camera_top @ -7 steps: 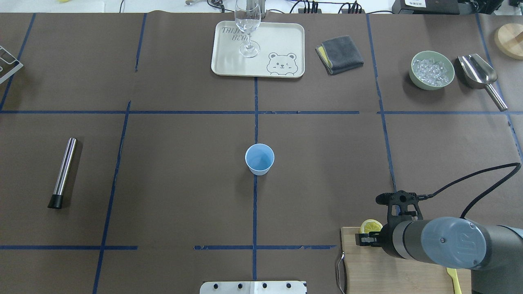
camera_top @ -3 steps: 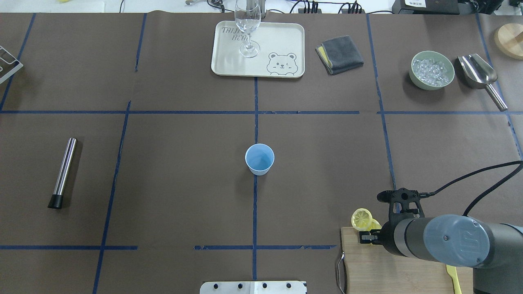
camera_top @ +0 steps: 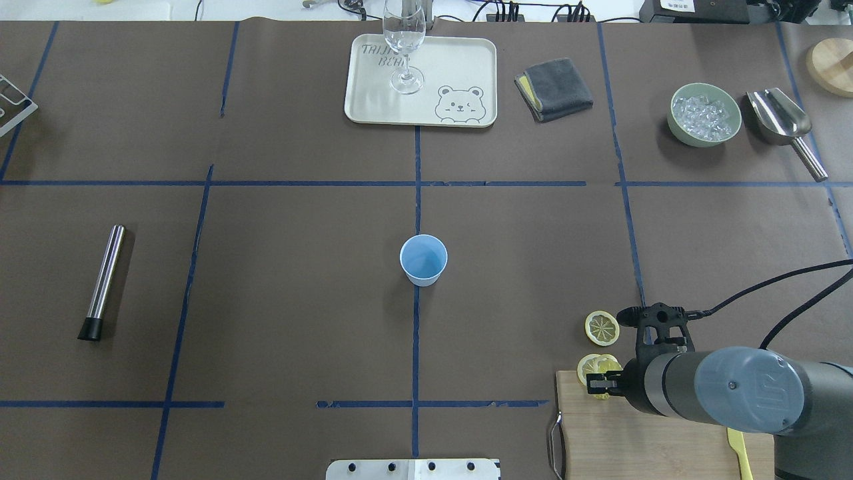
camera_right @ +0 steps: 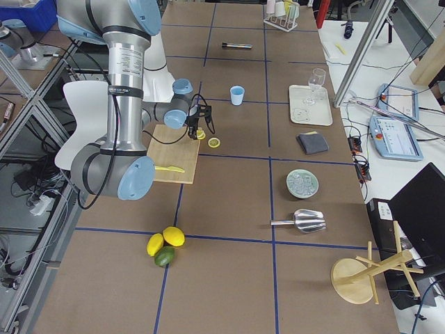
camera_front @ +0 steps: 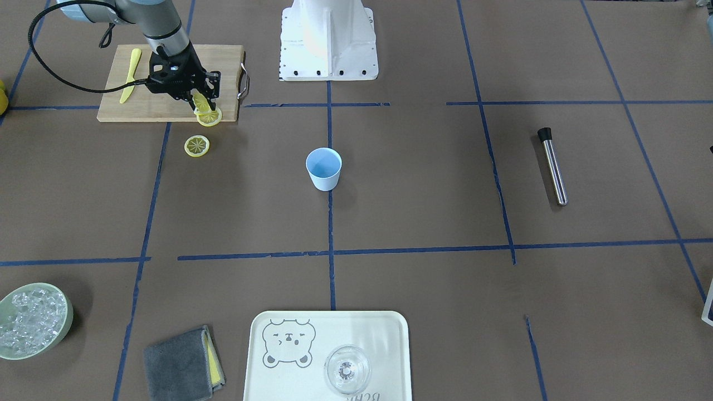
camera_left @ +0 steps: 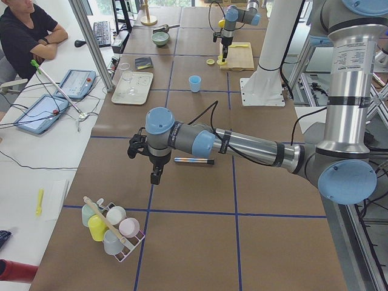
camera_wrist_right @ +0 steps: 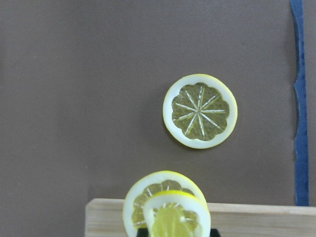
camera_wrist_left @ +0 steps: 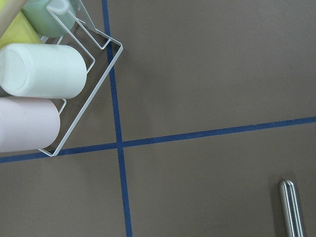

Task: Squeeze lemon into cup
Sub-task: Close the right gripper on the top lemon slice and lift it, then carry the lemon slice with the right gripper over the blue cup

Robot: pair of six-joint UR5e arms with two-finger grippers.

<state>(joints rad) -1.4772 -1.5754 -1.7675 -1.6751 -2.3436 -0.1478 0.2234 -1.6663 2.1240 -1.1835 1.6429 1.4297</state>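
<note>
The light-blue cup [camera_top: 423,259] stands upright in the middle of the table; it also shows in the front view [camera_front: 323,167]. My right gripper [camera_top: 602,387] is shut on an upright lemon slice [camera_wrist_right: 174,217] at the far left corner of the wooden cutting board [camera_top: 633,440]. A second slice [camera_wrist_right: 148,195] lies flat on the board's edge right under it. A third slice [camera_top: 602,328] lies flat on the table just beyond the board. My left gripper [camera_left: 155,177] hangs over the table's left end; I cannot tell whether it is open or shut.
A yellow plastic knife [camera_top: 740,453] lies on the board. A tray [camera_top: 460,67] with a wine glass, a grey cloth [camera_top: 554,88], a green bowl of ice [camera_top: 705,114] and a scoop [camera_top: 780,120] line the far side. A steel tube [camera_top: 104,280] lies left.
One lemon slice has come off the board's corner and now lies flat on the table beyond it. The right gripper has shifted slightly with its slice.
</note>
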